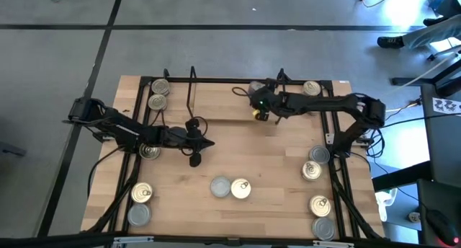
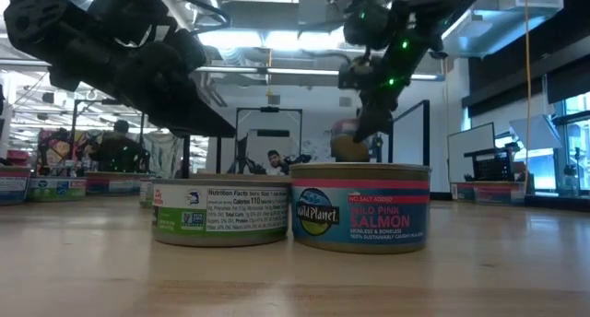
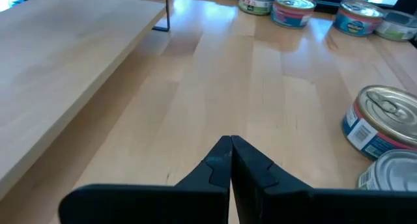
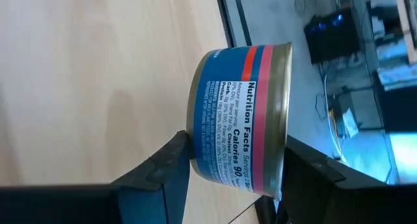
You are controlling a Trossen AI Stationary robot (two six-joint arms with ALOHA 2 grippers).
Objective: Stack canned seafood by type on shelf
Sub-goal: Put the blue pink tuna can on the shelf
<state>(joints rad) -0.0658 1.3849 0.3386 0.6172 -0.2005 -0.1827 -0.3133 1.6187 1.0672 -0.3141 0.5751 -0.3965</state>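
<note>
Right gripper [image 4: 228, 168]: fingers clamped on a blue-and-red labelled can [image 4: 240, 116], one finger on its top face, the other on its bottom; the label reads "Nutrition Facts".
Held can: lifted over the shelf [image 1: 216, 104], at the right part of its wooden board, seen from above.
Left gripper [image 3: 230, 160]: fingers pressed together, holding nothing, low over the bare tabletop [image 1: 274, 154] just in front of the shelf.
Centre pair: a silver-topped tin [image 1: 220, 186] and a gold-lidded tin [image 1: 240, 189] touching, at the table's front middle; the low view shows one labelled "Wild Pink Salmon" [image 2: 359, 207].
Left side: two tins [image 1: 159, 94] at the back corner, one [image 1: 150, 151] under the left arm, two [image 1: 140, 203] at the front.
Right side: two tins [image 1: 311, 88] at the back, four [image 1: 317, 190] along the edge.
</note>
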